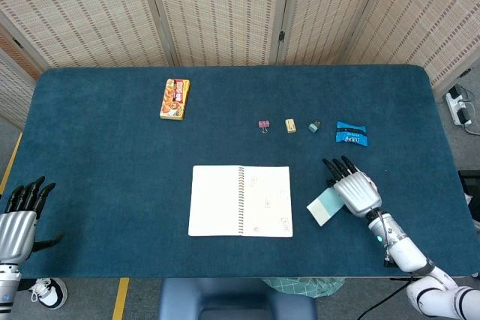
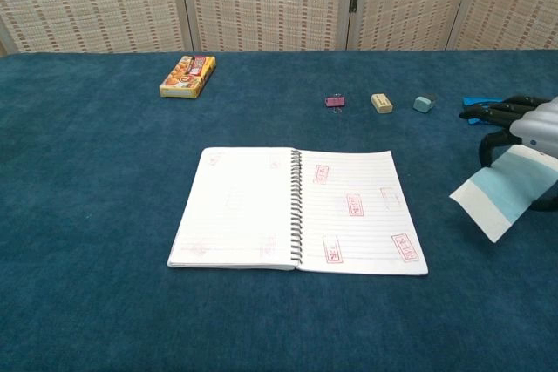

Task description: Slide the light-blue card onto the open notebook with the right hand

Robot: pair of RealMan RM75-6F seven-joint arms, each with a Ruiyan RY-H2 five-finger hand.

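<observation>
The open spiral notebook lies flat in the middle of the blue table, with red stamps on its pages. To its right is the light-blue card, with a white strip at its near end. My right hand holds the card by its right part, just off the table, fingers pointing away from me. The card is apart from the notebook's right edge. My left hand hangs open off the table's near left corner, holding nothing.
A yellow snack box lies at the back left. A pink binder clip, a beige eraser, a small teal item and a blue packet form a row behind the notebook and card. The table's front edge is close.
</observation>
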